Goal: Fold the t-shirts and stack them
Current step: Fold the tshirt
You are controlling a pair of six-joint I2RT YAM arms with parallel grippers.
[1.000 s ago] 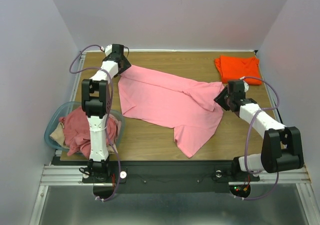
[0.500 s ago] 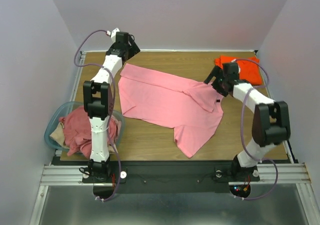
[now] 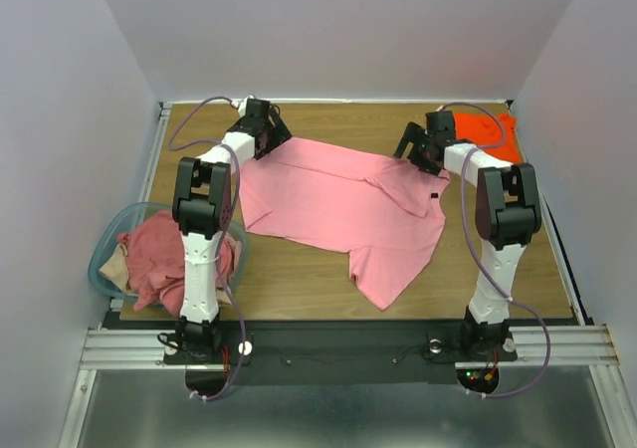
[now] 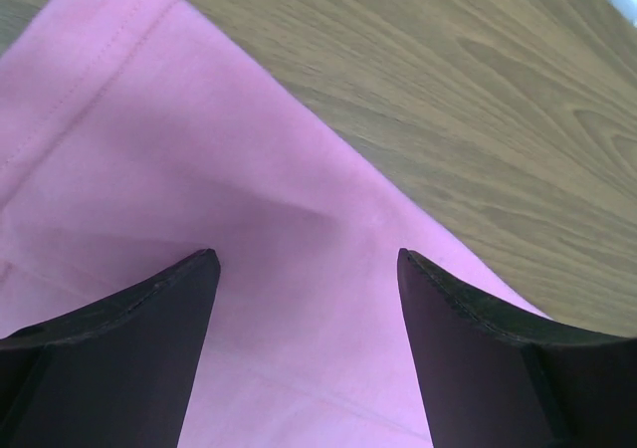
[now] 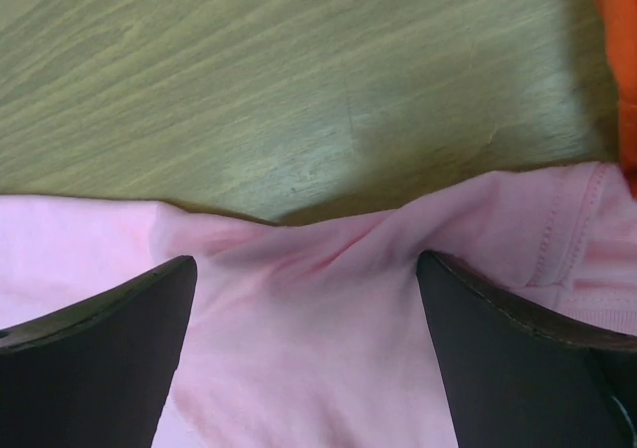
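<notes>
While the pink shirt (image 3: 338,194) lies in the middle of the desk (image 3: 299,279), the left fingers (image 4: 119,348) and right fingers (image 5: 90,338) are spread wide over its far edge, holding nothing.

so the wooden table (image 3: 299,279) has two things lying straight on it: a light pink t-shirt (image 3: 338,204) spread out mostly flat across the middle, a bit rumpled near its far right side, one end trailing toward the near edge, and a bright orange t-shirt (image 3: 503,134) folded up in the far right corner. the two look just about touching. lots of bare wood along the near side
</notes>
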